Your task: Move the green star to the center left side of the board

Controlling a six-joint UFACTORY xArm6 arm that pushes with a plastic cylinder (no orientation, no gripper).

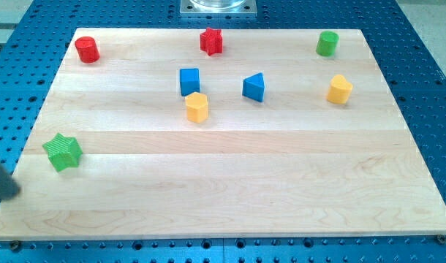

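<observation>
The green star (63, 152) lies near the left edge of the wooden board (230, 190), a little below mid-height. My rod enters from the view's left edge, and my tip (13, 193) sits at the board's left edge, below and to the left of the green star, a short gap away from it.
A red cylinder (86, 49) is at the top left, a red star (211, 41) at top centre, a green cylinder (327, 43) at top right. A blue cube (189, 81), a yellow hexagonal block (197, 107), a blue triangular block (254, 87) and a yellow block (340, 89) sit mid-board.
</observation>
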